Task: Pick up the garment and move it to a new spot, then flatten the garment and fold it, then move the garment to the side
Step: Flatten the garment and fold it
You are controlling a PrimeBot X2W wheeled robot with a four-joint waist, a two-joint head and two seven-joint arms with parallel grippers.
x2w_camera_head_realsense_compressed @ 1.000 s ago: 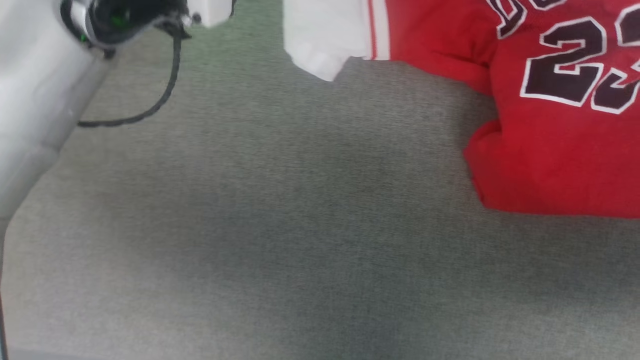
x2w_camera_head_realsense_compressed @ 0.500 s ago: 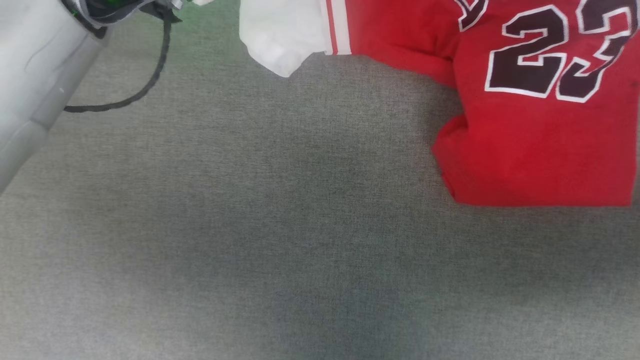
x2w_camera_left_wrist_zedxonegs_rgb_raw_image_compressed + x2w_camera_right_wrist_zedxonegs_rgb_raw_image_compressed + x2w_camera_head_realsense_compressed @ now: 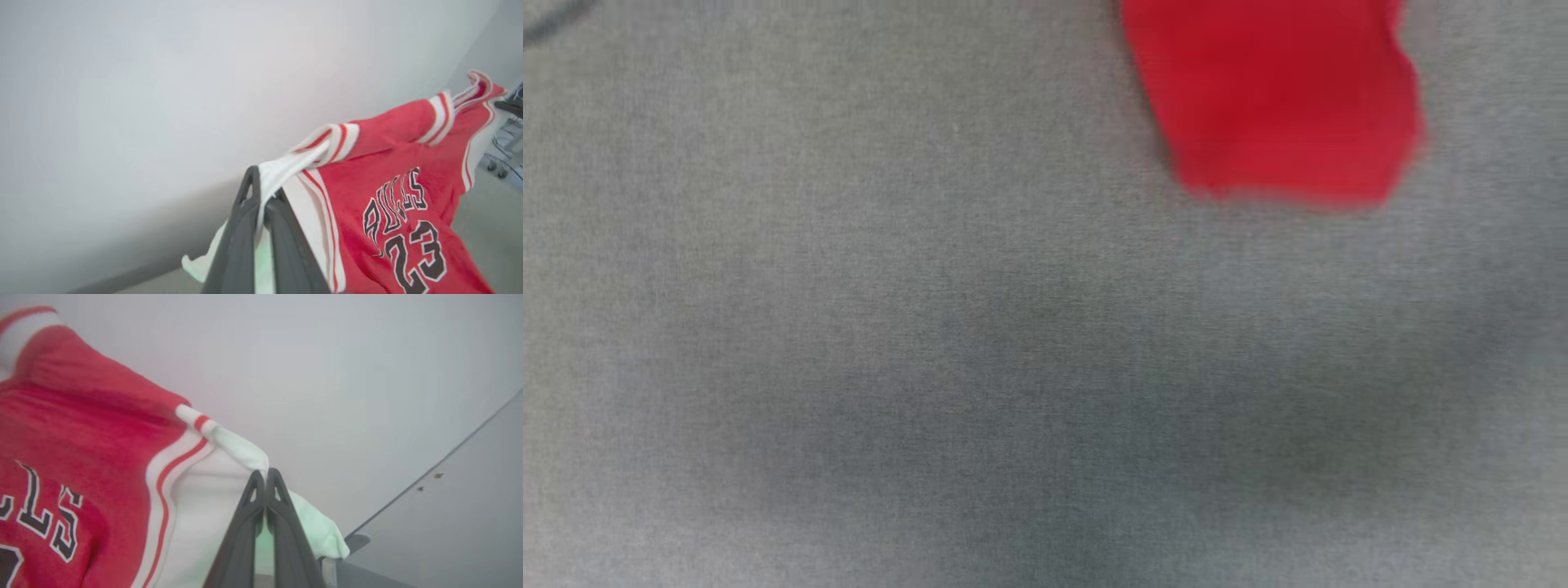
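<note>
Left gripper (image 3: 263, 194) is clamped shut on a white sleeve (image 3: 294, 163); right gripper (image 3: 266, 475) pinches the other white sleeve (image 3: 237, 447) the same way. We have the garment (image 3: 392, 163) slung between them, number 23 facing the left wrist camera. Head view: its red hem (image 3: 1274, 98) hangs over the grey cloth surface (image 3: 890, 367), too blurred to tell if it touches. Risks, our read: both bites are thin, sleeve fabric only, so a fast swing could pull one free and dump it crumpled. A low hem could drag and fold under at set-down.
</note>
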